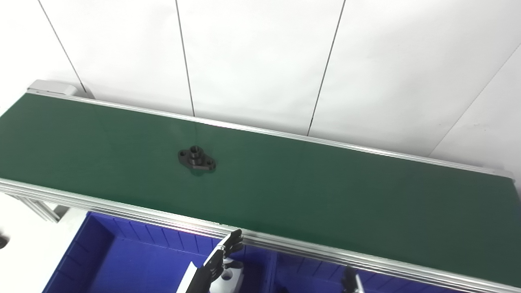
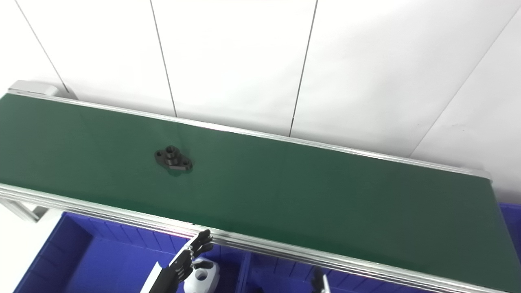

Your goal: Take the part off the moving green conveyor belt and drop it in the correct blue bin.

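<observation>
My left hand [image 1: 222, 258] hangs empty, fingers spread, over the blue bin [image 1: 122, 252]. The black part [image 1: 197, 158] lies on the belt [image 1: 325, 191] well beyond it. I can't tell my right hand's [image 1: 349, 281] state.

left robot hand [image 1: 222, 260]: fingers extended, empty | right robot hand [image 1: 350, 281]: barely visible

A factory-style sorting station — a long green conveyor belt [image 1: 285, 191] in aluminium rails [image 1: 122, 209] runs before plain white wall panels [image 1: 260, 61], with blue plastic bins [image 1: 134, 260] lined below its near edge.
</observation>
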`<act>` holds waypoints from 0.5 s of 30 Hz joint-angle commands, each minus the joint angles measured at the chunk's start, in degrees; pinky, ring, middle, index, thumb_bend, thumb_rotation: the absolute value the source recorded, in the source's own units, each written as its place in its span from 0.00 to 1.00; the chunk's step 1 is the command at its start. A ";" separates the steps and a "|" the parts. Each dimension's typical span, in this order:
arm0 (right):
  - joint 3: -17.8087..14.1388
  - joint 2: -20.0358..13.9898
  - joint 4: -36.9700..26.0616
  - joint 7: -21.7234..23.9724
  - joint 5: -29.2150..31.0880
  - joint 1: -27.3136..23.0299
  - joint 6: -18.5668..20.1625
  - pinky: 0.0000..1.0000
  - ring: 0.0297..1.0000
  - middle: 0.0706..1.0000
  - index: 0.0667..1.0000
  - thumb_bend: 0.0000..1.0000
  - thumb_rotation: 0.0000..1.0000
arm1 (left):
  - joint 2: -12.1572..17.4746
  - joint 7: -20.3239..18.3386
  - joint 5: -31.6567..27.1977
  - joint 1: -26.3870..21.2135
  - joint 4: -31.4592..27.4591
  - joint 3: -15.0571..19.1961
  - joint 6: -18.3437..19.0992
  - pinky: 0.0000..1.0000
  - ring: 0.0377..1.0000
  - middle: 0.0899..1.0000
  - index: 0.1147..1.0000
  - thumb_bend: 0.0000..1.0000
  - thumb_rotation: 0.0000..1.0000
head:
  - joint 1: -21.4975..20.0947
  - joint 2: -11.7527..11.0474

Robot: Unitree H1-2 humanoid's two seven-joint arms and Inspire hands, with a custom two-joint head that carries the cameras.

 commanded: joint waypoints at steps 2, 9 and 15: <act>-1.33 1.59 -6.75 -1.19 -2.94 1.69 -0.90 1.00 0.97 0.98 1.00 0.80 0.86 | -0.20 1.69 0.71 -0.33 -1.04 -0.48 -2.41 0.71 0.87 0.90 0.91 0.90 0.83 | -0.89 0.46; -3.45 3.66 -16.11 -1.76 -14.48 -3.07 -0.88 0.87 0.90 0.92 0.97 0.79 0.74 | 0.52 2.32 0.09 -2.06 0.06 -1.25 -2.43 0.72 0.88 0.92 0.91 0.89 0.80 | -1.24 0.96; -5.44 5.61 -20.56 0.86 -26.35 -16.12 7.84 0.88 0.93 0.97 1.00 0.94 0.79 | 0.26 1.91 -0.12 -2.06 -0.02 -0.85 -2.39 0.72 0.89 0.92 0.93 0.94 0.81 | -1.99 1.42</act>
